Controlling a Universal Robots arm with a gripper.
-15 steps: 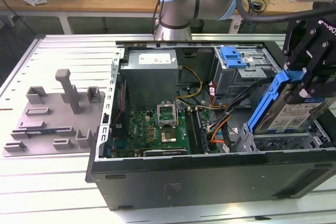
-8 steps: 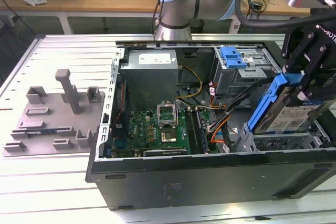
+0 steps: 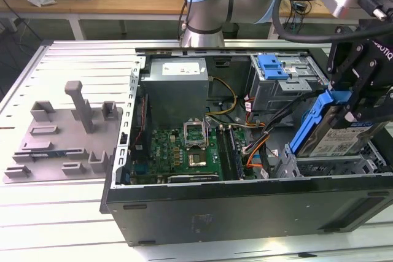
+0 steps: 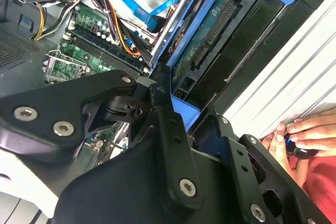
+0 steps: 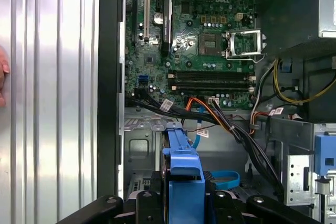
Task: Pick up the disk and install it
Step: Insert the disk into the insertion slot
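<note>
The disk (image 3: 334, 136) is a silver drive with a white-and-blue label in a blue rail bracket. It hangs tilted, one end up, over the grey drive bay (image 3: 331, 167) at the exterior view's right end of the open computer case (image 3: 245, 207). My gripper (image 3: 353, 99) is shut on the disk's upper end, its black fingers (image 3: 344, 65) clamping the blue bracket. In the second wrist view the disk's underside (image 4: 220, 30) with its circuit board runs away from the fingers (image 4: 168, 124). The bracket (image 5: 181, 161) points into the case in the first wrist view.
Orange and black cables (image 3: 258, 133) run beside the bay. A drive cage with a blue latch (image 3: 273, 69) stands behind it, and the motherboard (image 3: 178, 148) and power supply (image 3: 175, 78) lie further left. A grey fixture (image 3: 67, 133) sits outside. A person's hand (image 4: 299, 135) rests beside the case.
</note>
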